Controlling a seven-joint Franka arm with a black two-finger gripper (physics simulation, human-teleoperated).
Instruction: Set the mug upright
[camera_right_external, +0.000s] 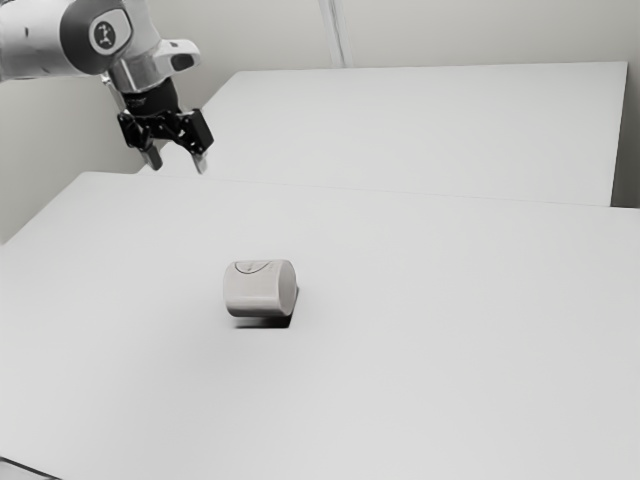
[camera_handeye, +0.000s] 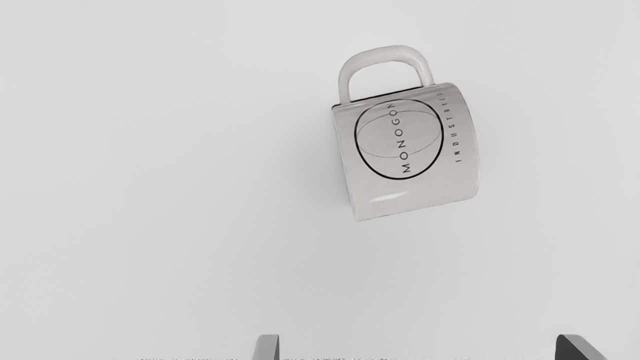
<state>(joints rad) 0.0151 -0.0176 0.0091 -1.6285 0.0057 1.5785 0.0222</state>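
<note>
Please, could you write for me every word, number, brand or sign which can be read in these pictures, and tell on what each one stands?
"MONOGON": inside the thin black circle on the light grey ceramic mug.
"INDUSTRI": on the same mug, beside the circle; any letters after it are too squeezed to read.
Dark round badge on the white robot arm: its sign is too small to read.

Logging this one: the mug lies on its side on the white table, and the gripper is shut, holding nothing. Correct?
Not quite: the gripper is open, its fingers wide apart in the wrist view. It does hold nothing, and the mug does lie on its side on the white table.
</note>
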